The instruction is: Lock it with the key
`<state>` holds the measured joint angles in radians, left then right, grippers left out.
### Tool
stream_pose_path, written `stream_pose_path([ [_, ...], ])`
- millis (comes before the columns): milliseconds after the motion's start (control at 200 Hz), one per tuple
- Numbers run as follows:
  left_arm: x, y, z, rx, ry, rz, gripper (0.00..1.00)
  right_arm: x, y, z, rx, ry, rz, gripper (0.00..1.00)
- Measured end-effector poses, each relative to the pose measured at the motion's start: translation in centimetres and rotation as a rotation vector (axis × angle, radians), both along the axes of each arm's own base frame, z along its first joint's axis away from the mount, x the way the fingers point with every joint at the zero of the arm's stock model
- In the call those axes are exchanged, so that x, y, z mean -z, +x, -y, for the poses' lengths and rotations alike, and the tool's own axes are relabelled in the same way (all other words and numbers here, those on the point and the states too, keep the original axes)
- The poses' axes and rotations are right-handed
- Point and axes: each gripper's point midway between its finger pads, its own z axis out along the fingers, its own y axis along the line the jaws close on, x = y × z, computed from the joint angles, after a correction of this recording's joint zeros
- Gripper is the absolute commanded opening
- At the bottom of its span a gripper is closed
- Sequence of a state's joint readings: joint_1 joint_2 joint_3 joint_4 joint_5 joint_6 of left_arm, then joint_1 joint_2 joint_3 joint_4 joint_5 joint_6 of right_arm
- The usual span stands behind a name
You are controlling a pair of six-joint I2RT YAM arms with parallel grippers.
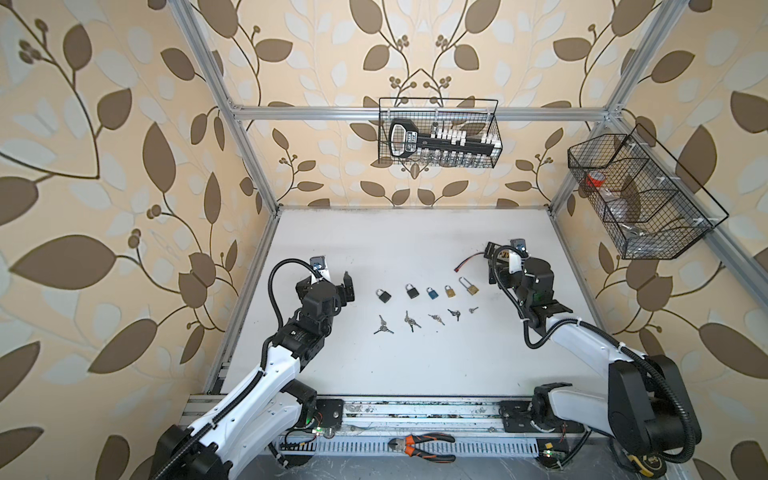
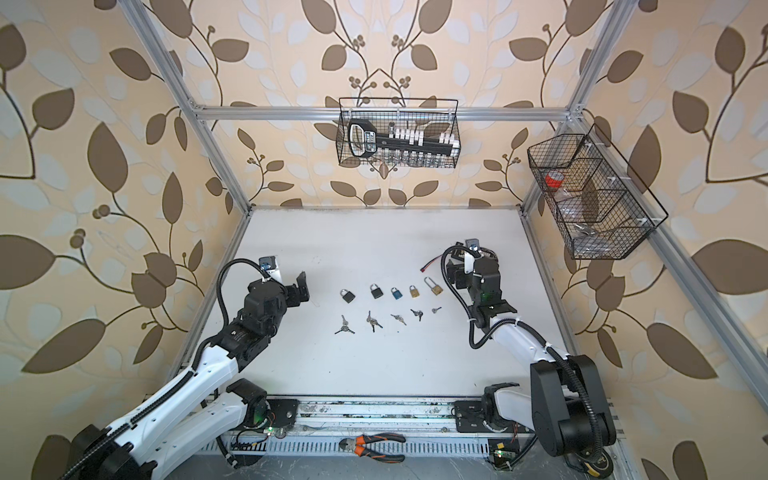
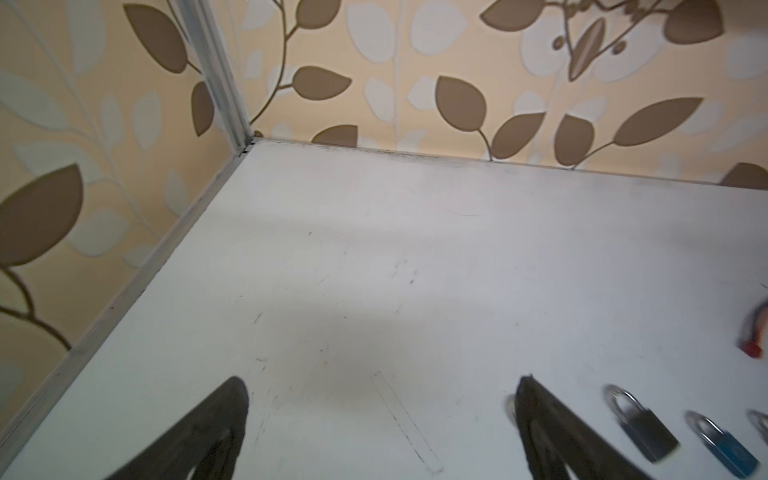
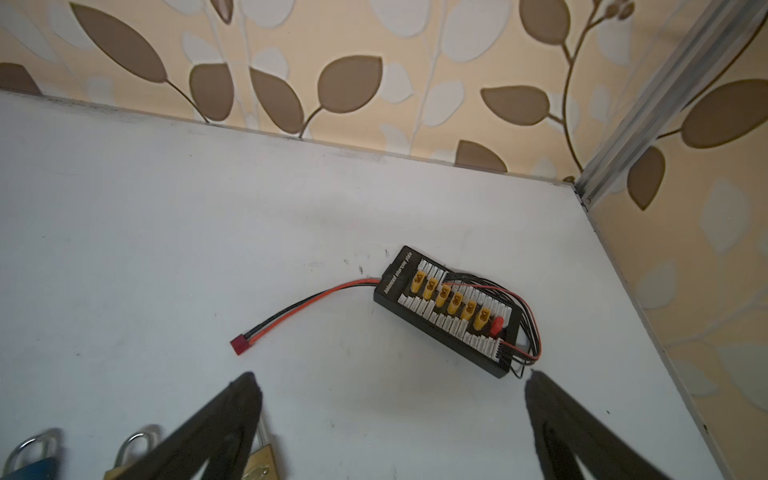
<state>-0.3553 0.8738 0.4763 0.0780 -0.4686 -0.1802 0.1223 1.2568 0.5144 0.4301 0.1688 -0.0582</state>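
Because the right wrist blocks it in both top views, the right gripper [image 4: 390, 384] reads clearly only in its own wrist camera: two black fingers spread wide, nothing between them. Beyond their tips lies a black balance charging board [image 4: 446, 309] with yellow connectors and a red-and-black lead [image 4: 307, 305]. There one finger covers part of the long-shackle brass padlock [image 1: 469, 286], and the blue padlock [image 1: 432, 293] is cut off at the frame edge. The key bunches [image 1: 410, 321] are small, the rightmost just a single key.

The scuffed white tabletop [image 1: 415, 365] sits inside an aluminium frame with leaf-patterned walls. A wire basket [image 1: 438, 99] hangs on the back wall, a divided wire basket [image 1: 660, 245] on the right one. Orange-handled pliers [image 1: 424, 446] lie on the front rail.

Five padlocks stand in a row mid-table, with the key bunches in a second row just nearer the arm bases.

The left arm reaches forward; the left gripper [image 1: 347, 286], fingers wide and empty, hangs beside the leftmost black padlock [image 1: 383, 295], apart from it. The right arm bends at the elbow, its wrist past the row's right end.
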Motion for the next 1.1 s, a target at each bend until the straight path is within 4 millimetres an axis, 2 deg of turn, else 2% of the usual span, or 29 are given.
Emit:
stream_pose_path([
  [125,2.3,1.9,-0.4,-0.018,0.050,-0.045,0.99,2.2,0.2,0.7,0.028,-0.003,-0.019,1.00],
  [220,5.3,2.9,-0.1,-0.007,0.108,-0.102,0.99,3.6,0.3,1.2,0.042,-0.003,-0.029,1.00],
  [325,8.8,3.0,-0.2,0.006,0.164,-0.165,0.99,4.8,0.3,2.2,0.062,0.014,-0.022,1.00],
  [410,10.7,2.8,-0.2,0.027,0.207,-0.200,0.99,5.6,0.2,2.7,0.070,0.035,-0.023,1.00],
  [675,9.7,3.3,-0.4,0.076,0.245,-0.068,0.99,5.5,-1.4,2.7,0.057,0.079,0.076,1.00],
  [850,11.0,3.4,-2.6,0.041,0.208,-0.068,0.99,5.1,-2.3,2.9,0.064,0.095,0.144,1.00],
  [915,11.2,3.8,-3.7,0.008,0.180,-0.057,0.99,5.0,-2.3,2.9,0.067,0.098,0.151,0.99],
  [1010,12.5,4.7,-4.8,-0.018,0.148,-0.117,0.99,4.6,-2.1,3.1,0.072,0.105,0.165,1.00],
  [1100,12.0,5.6,-5.3,-0.027,0.106,-0.115,0.99,4.7,-2.1,3.4,0.080,0.110,0.166,1.00],
])
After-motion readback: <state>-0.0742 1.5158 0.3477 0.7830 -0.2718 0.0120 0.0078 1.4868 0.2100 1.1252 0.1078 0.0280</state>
